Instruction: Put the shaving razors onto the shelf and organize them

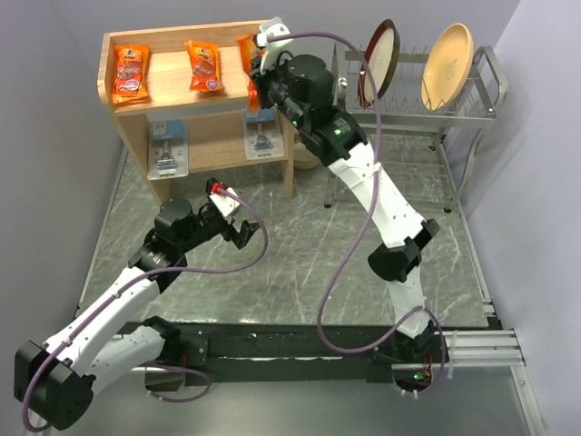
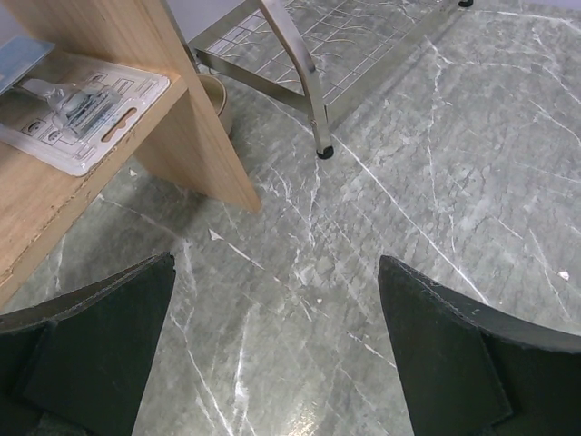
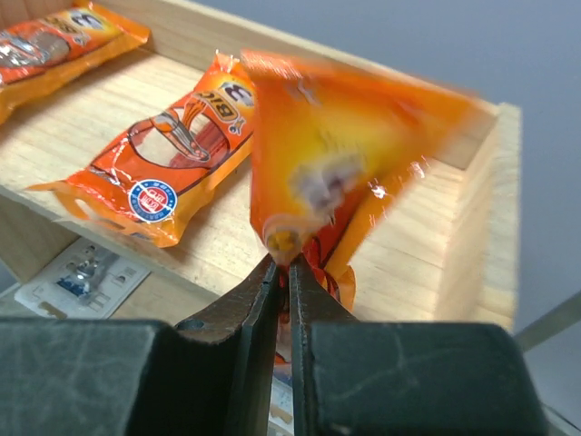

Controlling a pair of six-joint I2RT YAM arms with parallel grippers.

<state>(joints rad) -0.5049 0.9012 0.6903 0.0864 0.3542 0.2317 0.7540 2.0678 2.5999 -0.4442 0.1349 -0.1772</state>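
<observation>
Two clear packs [image 1: 167,150], three orange packs [image 1: 130,74], right end effector [image 3: 283,265] clamping one, left [image 2: 275,291] splayed

White arms [image 1: 390,204], black joints [image 1: 397,259], purple cables [image 1: 322,34], green lights [image 1: 338,131], black left hand [image 2: 277,345] and right hand [image 3: 289,272].

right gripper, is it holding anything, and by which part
An orange pack, pinched at its near end between the shut fingers of the right gripper, above the shelf.
</observation>
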